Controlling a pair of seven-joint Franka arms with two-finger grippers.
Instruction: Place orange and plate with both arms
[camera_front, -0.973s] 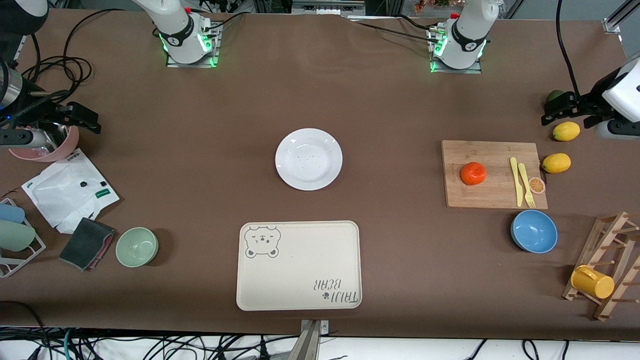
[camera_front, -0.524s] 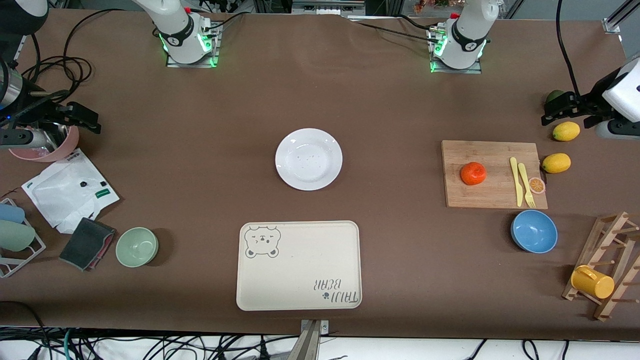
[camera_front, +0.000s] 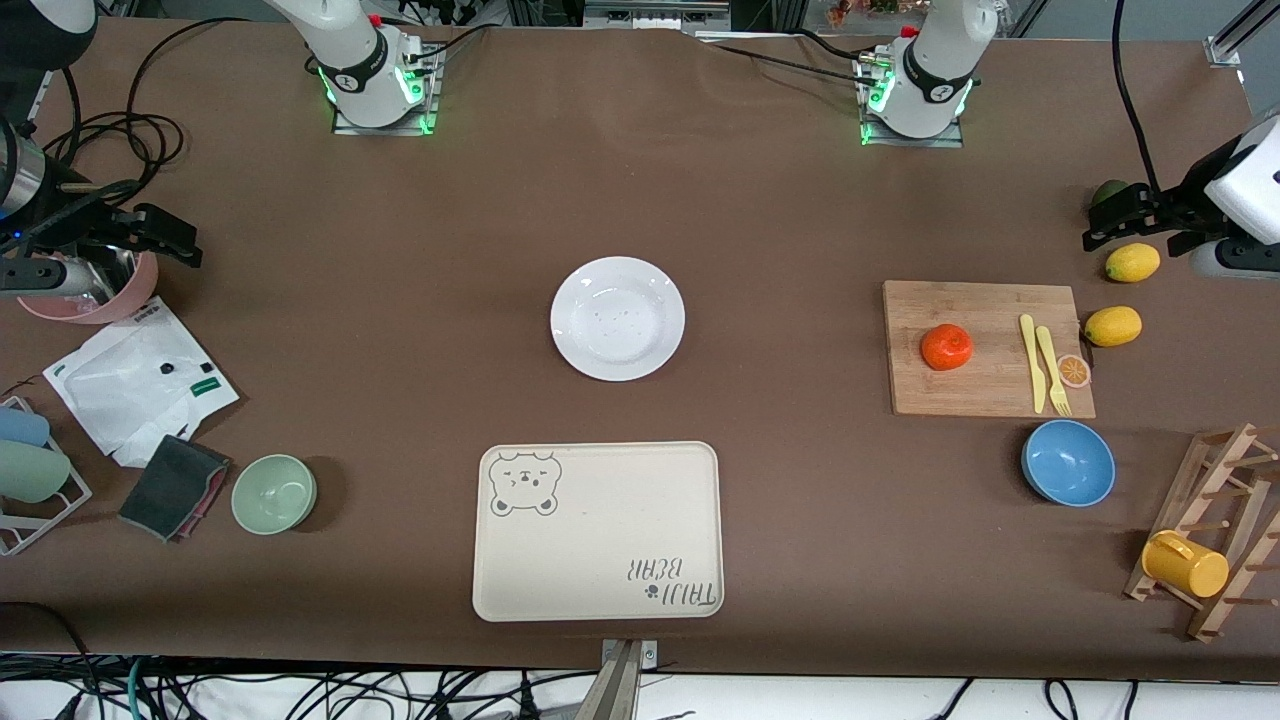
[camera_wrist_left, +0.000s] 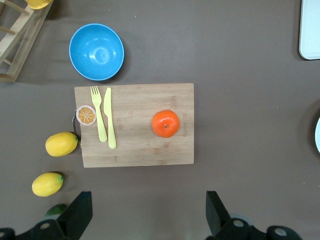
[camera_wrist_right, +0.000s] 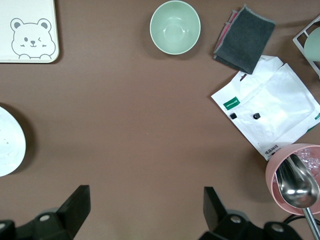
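The orange (camera_front: 946, 346), a small, round, bright red-orange fruit with a dimpled top, lies on a wooden cutting board (camera_front: 985, 395) in the right middle of the front view, beside a yellow plastic knife (camera_front: 1031, 362) and fork (camera_front: 1052, 370) and a flat orange-slice piece (camera_front: 1073, 371) at the board's edge. The plate (camera_front: 617, 318), plain glossy white with a shallow rim, sits bare on the brown bench (camera_front: 780, 220) at the centre of the frame, farther from the front camera than the beige bear-print tray (camera_front: 598, 530). The left gripper (camera_wrist_left: 148, 216) hangs over bare bench just beside the board, its fingers spread wide with nothing between them, the orange well apart from it toward the upper middle of the left wrist view. The right gripper (camera_wrist_right: 145, 212) waits over bare bench near the right arm's end, also spread wide and empty, the plate showing only as a sliver at the left edge of the right wrist view. Two lemons (camera_front: 1112, 326) lie just off the board and a blue bowl (camera_front: 1068, 462) sits nearer the front camera. The right wrist view shows a spoon (camera_wrist_right: 297, 185) inside the pink cup (camera_wrist_right: 295, 172), which the front view hides; it also shows the green bowl (camera_wrist_right: 175, 26), a grey cloth (camera_wrist_right: 245, 38) and a white pouch (camera_wrist_right: 270, 107).
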